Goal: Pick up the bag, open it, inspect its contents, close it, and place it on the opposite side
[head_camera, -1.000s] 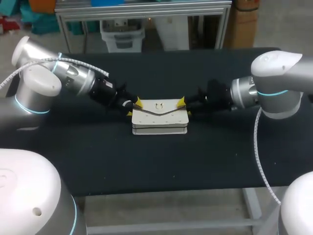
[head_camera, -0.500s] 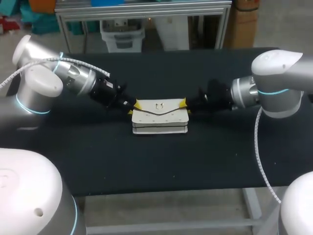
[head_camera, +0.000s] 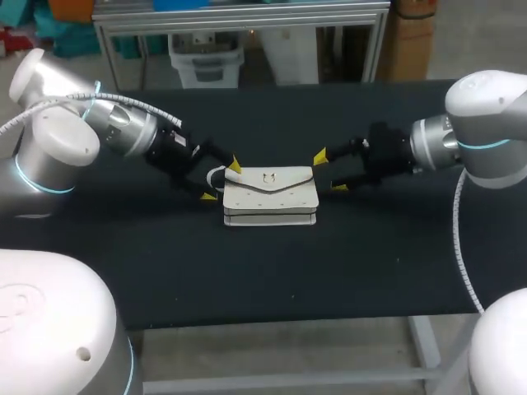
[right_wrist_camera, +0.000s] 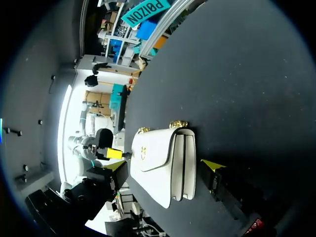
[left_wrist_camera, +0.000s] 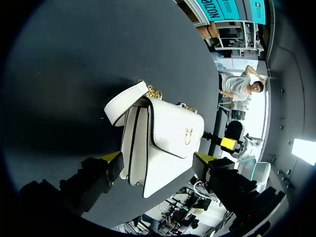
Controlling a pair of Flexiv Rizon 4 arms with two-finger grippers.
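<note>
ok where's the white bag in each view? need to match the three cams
Head view: white handbag mid-table, lying between left claw and right claw.
Left wrist view: white handbag just ahead of the open left claw.
Right wrist view: white handbag ahead of the open right claw.
Shared landmark: the gold clasp on the flap, seen in all three ().

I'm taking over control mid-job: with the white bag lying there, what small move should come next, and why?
Probably ease the left gripper forward around the end of the white leather flap handbag. The handbag lies on the black table, flap shut, unheld: the left gripper and the right gripper flank it with jaws open, not gripping it.
</note>
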